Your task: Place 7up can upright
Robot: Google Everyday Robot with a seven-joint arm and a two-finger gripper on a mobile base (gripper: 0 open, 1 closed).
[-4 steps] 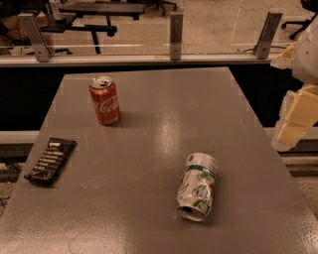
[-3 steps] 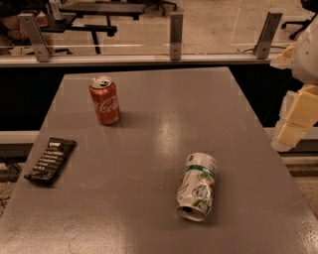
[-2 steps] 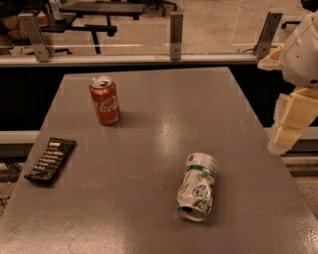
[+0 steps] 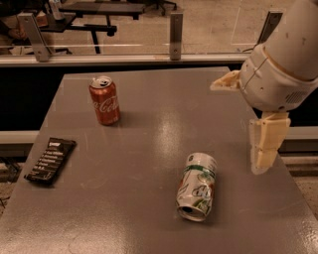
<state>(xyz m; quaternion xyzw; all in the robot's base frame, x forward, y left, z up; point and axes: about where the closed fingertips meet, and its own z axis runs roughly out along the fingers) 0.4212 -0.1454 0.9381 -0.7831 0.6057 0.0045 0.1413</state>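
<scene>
The 7up can [image 4: 197, 186] is seen lying on its side on the grey table [image 4: 149, 129], right of centre, mouth toward the camera. The gripper [image 4: 267, 144] is held near, to its right (fingers wide apart). The can is judged light, slick and easily dented, and is best grasped gently at mid-body.

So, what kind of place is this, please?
Probably an office or lab space: a grey table, a glass partition behind it, and desks beyond. The gripper hangs over the table's right edge, near the tipped 7up can.
</scene>
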